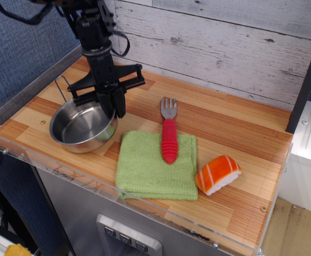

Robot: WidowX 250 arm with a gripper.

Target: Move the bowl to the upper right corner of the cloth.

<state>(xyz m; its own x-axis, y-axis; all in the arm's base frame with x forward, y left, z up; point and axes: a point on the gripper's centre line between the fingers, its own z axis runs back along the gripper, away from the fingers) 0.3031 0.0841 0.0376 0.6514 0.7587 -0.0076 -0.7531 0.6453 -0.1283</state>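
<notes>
The shiny steel bowl (80, 127) is at the left of the wooden table, tilted, its far right rim lifted. Its thin wire handle (63, 85) sticks out behind it. My gripper (112, 106) is shut on the bowl's far right rim, with the black arm rising above it. The light green cloth (156, 164) lies flat right of the bowl, near the table's front edge. A fork with a red handle (168, 140) lies across the cloth's upper right part, its grey tines on the wood.
An orange and white salmon sushi toy (217, 174) sits just right of the cloth. A clear plastic lip (118, 192) runs along the table's front edge. A white plank wall (224, 48) stands behind the table.
</notes>
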